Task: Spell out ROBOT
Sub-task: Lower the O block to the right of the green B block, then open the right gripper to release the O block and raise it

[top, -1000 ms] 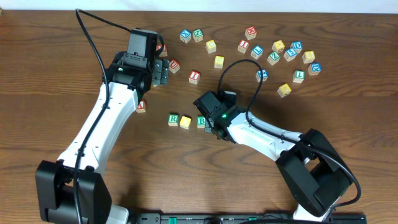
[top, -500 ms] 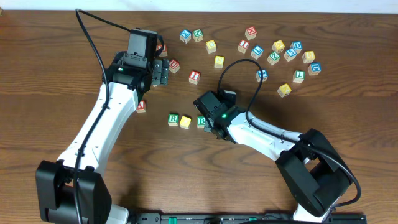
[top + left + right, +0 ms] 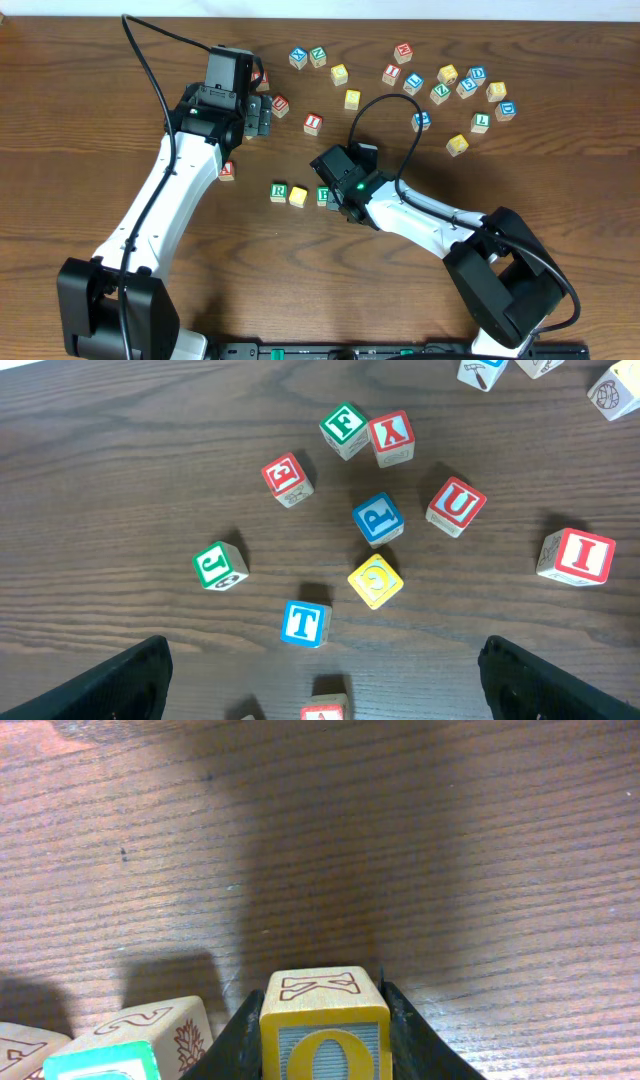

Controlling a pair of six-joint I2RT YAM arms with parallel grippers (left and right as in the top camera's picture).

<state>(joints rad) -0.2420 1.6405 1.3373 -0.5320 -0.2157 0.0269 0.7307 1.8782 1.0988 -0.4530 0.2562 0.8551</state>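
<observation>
The green R cube (image 3: pixel 278 191), a yellow cube (image 3: pixel 298 196) and the green B cube (image 3: pixel 323 195) stand in a row at the table's middle. My right gripper (image 3: pixel 338 203) is just right of the B cube, shut on a yellow O cube (image 3: pixel 325 1030) held low over the wood. In the right wrist view the B cube (image 3: pixel 125 1045) sits close on the left of the O cube. The blue T cube (image 3: pixel 303 623) lies below my left gripper (image 3: pixel 322 685), which is open and empty. In the overhead view my left gripper (image 3: pixel 262 115) hovers at the back left, hiding the T cube.
Several loose letter cubes (image 3: pixel 450 85) are scattered at the back right. Red U (image 3: pixel 280 103), I (image 3: pixel 313 122) and A (image 3: pixel 227 170) cubes lie near the left arm. Green J (image 3: pixel 220 564), yellow G (image 3: pixel 375 580) and blue P (image 3: pixel 378 518) cubes surround the T cube.
The right gripper with the O cube has crept very slightly left toward the B cube. The left arm has not moved.
</observation>
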